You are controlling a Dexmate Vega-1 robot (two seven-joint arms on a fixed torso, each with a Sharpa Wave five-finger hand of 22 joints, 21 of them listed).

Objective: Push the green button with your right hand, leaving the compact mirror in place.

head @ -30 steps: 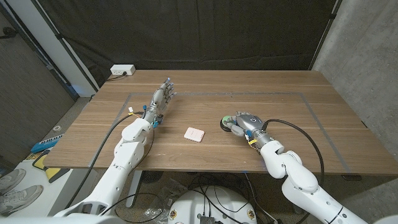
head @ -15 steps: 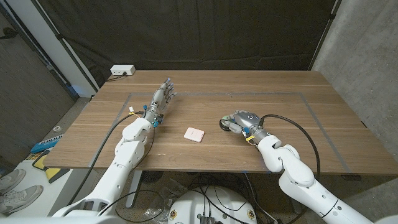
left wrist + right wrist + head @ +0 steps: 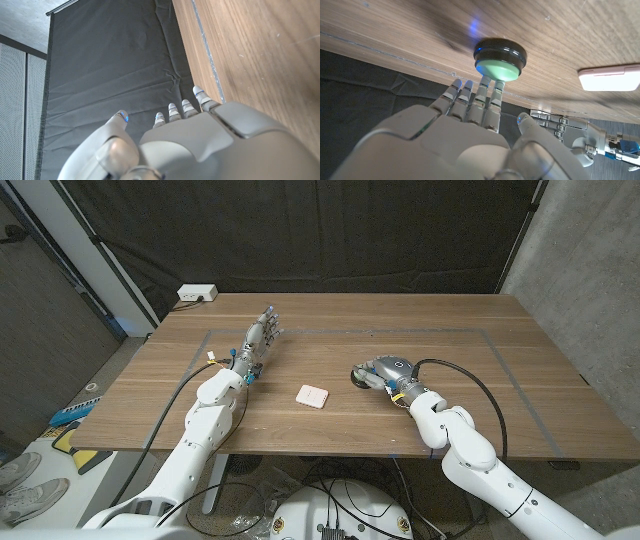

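While my right hand (image 3: 385,373) sits over the green button (image 3: 499,68), I can see in the right wrist view that its fingertips (image 3: 491,84) touch the button's green cap, the fingers held straight and close together, gripping nothing. The button is a round thing with a black base and a pale green top; being round, it has no long axis I can name, and its cap faces up off the surface (image 3: 450,340) toward my fingers. In the head view the button peeks out just beyond the fingertips as a dark rim (image 3: 355,379), mostly covered by the hand.

The compact mirror (image 3: 313,395) lies flat on the surface beside my right hand, toward the left arm, near the button but not touching it. It is a pale pink, rounded rectangle; from the head view it sits turned a little, its longer side running roughly left to right. In the right wrist view its edge (image 3: 609,79) shows apart from the button.

My left hand (image 3: 262,335) is well apart from the mirror and the button, fingers extended and slightly spread, holding nothing. In the left wrist view its fingertips (image 3: 198,91) reach out along the wood toward the black curtain (image 3: 115,65).
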